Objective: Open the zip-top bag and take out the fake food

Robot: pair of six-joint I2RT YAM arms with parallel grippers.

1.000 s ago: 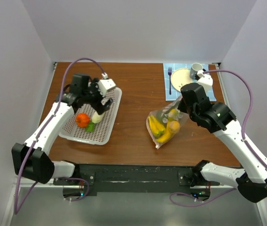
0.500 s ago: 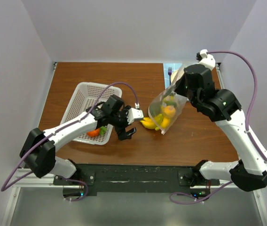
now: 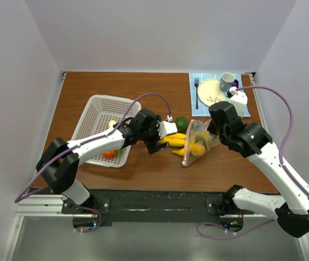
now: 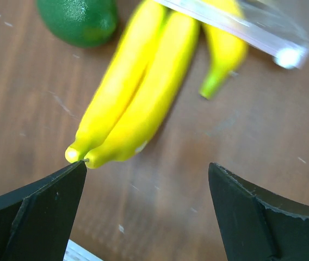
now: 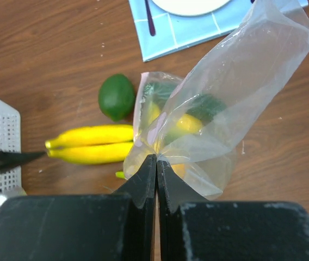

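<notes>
Only from above: white basket [image 3: 97,109] at left, holding an orange fruit [image 3: 109,154] and a pale piece [image 3: 112,124]; plate [image 3: 211,91], fork [image 3: 196,89] and cup [image 3: 227,81] on a blue mat [image 3: 194,110] at the far right corner

Only from the left wrist: left gripper [image 4: 147,166] released, spread wide low over the surface [image 4: 171,185], with one fingertip right at the stem end of the bananas [image 4: 138,98]; a third yellow piece [image 4: 222,54] with a green tip half under the zip strip [image 4: 236,24]

Only from the right wrist: right gripper [image 5: 157,163] clenched on a fold of the bag [image 5: 236,81], pinched flat with no gap; through the clear plastic, a dark green cucumber [image 5: 206,106], a lemon [image 5: 184,124] and an orange piece [image 5: 179,169] lower down, all inside

Out of the bag, on the surface: two bananas touching side by side, a lime [image 5: 116,96] just beside them, both between basket and bag. Bag itself right of the bananas, mouth end towards them, near the mat
</notes>
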